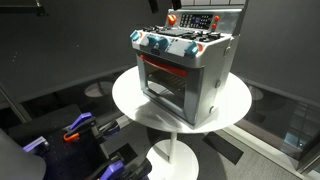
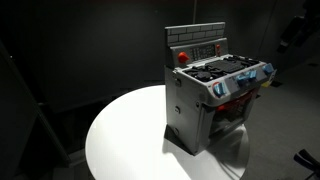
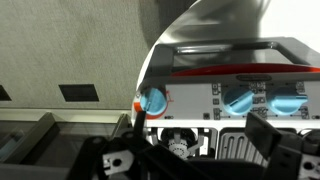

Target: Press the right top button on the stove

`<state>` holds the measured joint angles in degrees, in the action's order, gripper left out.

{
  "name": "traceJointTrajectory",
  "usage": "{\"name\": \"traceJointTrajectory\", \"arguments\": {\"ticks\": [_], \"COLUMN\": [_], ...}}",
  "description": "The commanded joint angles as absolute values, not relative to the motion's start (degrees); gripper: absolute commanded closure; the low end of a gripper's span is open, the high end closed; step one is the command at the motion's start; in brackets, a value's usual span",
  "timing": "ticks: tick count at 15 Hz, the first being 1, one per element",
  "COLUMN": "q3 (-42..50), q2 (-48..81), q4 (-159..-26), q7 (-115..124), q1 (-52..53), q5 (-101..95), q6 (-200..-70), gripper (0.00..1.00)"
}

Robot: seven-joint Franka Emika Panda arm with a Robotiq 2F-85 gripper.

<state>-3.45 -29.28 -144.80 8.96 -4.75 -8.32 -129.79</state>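
The stove (image 1: 185,75) is a small silver-grey toy oven standing on a round white table (image 1: 130,100), and it shows in both exterior views (image 2: 200,110). It has a red-trimmed glass door (image 1: 165,75), blue knobs (image 1: 160,43), black burners (image 2: 225,70) and a raised back control panel (image 2: 200,45) with a red button (image 2: 182,57). In the wrist view the knobs (image 3: 240,97) and door (image 3: 235,70) lie ahead. My gripper (image 3: 200,140) hangs open and empty in front of the stove, touching nothing. Only a dark part shows at an exterior view's top edge (image 1: 158,5).
The table (image 2: 120,140) stands on a white pedestal (image 1: 175,155). Purple and black equipment (image 1: 80,130) sits low beside the table. Dark curtains surround the scene. A grey floor with dark squares (image 3: 78,92) shows beyond the table edge.
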Motion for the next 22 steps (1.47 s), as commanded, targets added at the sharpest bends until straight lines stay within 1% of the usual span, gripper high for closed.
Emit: {"name": "traceJointTrajectory", "arguments": {"ticks": [1,12,22], "q3": [-4.9,-3.0,1.5], "q2": [-20.3,-0.9,10.7], "q4": [-136.9,-118.9,-105.9], "q7": [12.8,22.9,26.9], "q1": [-5.9,-4.5,-0.9], "q5": [-11.0,-20.3,-23.5], "q6": [-131.4,-133.0,-133.2], "gripper": [0.0,0.0,0.0]}}
